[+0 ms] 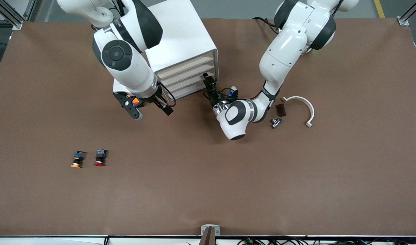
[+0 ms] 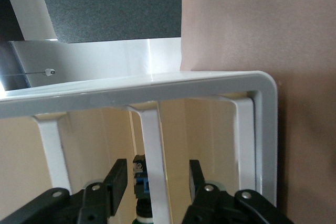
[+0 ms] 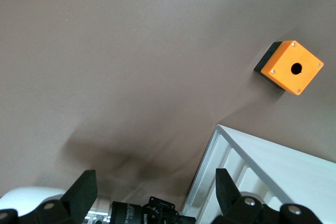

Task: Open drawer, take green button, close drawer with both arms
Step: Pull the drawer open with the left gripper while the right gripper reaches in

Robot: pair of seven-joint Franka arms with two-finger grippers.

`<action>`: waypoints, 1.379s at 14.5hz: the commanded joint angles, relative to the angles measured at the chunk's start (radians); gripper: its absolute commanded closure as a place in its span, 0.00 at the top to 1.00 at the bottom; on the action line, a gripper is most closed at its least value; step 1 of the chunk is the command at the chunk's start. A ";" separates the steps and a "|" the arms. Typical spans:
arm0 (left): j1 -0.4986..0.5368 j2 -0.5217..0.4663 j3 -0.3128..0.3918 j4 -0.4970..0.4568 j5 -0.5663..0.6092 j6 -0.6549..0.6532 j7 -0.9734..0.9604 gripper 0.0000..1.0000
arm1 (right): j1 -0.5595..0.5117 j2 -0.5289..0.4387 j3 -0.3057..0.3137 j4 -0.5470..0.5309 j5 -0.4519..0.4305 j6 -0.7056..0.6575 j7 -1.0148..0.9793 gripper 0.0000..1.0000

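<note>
nearest the front camera we count two loose push buttons lying side by side toward the right arm's end of the table: a yellow-capped button (image 1: 78, 159) and a red-capped button (image 1: 100, 157). neither is ours.

farther up, the right gripper (image 1: 148, 109) hangs over bare table just in front of the cabinet (image 1: 180, 44), its jaws spread wide with nothing between them; this arm is moving. an orange box (image 3: 288, 66) shows in the right wrist view.

toward the left arm's end lie three oddments: a small metal fitting (image 1: 276, 122), a dark block (image 1: 281, 109) and a white curved bracket (image 1: 303, 107).

the left gripper (image 1: 209, 85) sits at the cabinet's front corner, jaws spread around a white bar of the frame. we count four cream drawer fronts, all shut; the drawer (image 1: 184, 89) we judge it is after is the second from the bottom. the left wrist view catches the button (image 2: 140, 181) just inside, black-and-blue body showing, cap mostly hidden.

we judge the button light, rigid and a bit slick on its round cap, so pinching across the squarer body seems safest. the drawer looks light and stiff, best pulled by its front lip.
</note>
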 commanded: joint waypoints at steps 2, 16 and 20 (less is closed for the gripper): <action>-0.027 0.013 0.003 0.006 -0.022 -0.014 -0.034 0.40 | 0.034 0.023 -0.010 0.007 -0.003 0.028 0.059 1.00; 0.002 0.012 0.003 0.012 -0.024 -0.027 -0.026 0.03 | 0.113 0.089 -0.010 0.010 -0.029 0.058 0.156 1.00; 0.063 0.013 0.004 0.012 -0.042 -0.027 -0.025 0.05 | 0.125 0.104 -0.010 0.010 -0.027 0.059 0.165 1.00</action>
